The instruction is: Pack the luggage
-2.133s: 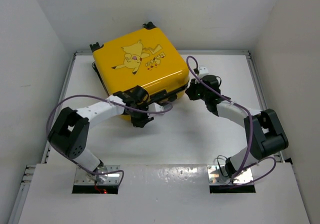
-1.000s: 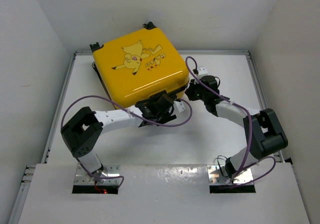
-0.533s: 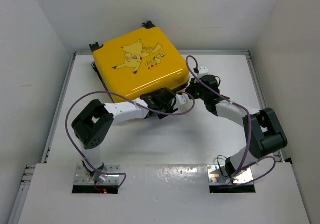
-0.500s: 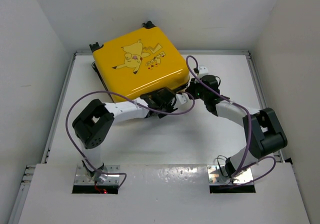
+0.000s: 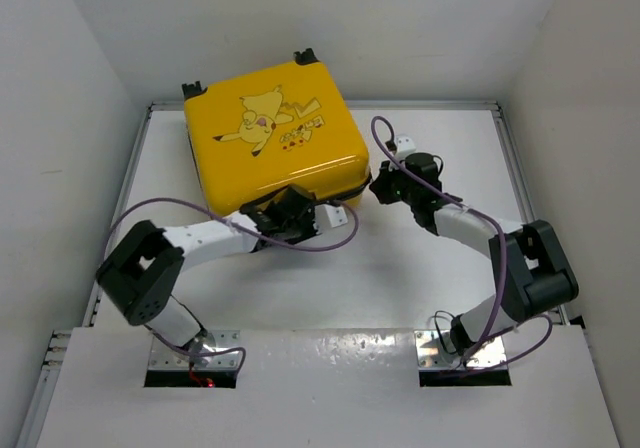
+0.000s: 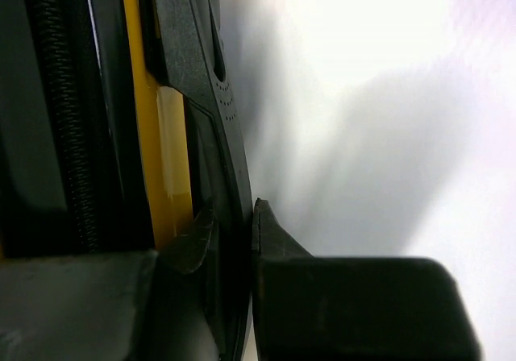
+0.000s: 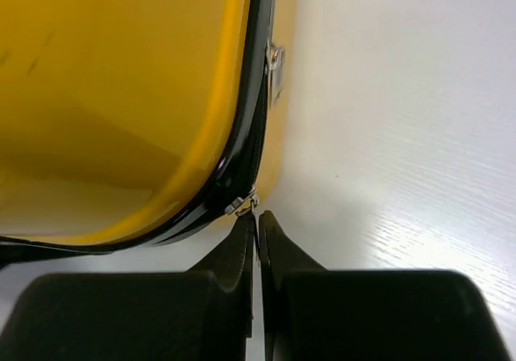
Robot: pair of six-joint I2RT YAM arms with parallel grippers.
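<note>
Luggage lies toward the far left of the white table: a squarish yellow hard-shell suitcase with a cartoon print, flat and closed, lid up. The left gripper is at the case's near side, its jaws drawn in tight on a thin black plastic bar that stands off the yellow shell. From above, the wrist hides this contact. The right gripper is at the near right corner, fingers pressed together with a small silver zipper pull caught at their tips. How much of it lies between them is hard to make out. A second silver pull hangs farther along the black zipper trim. Both wrist views cut off most of the case.
</note>
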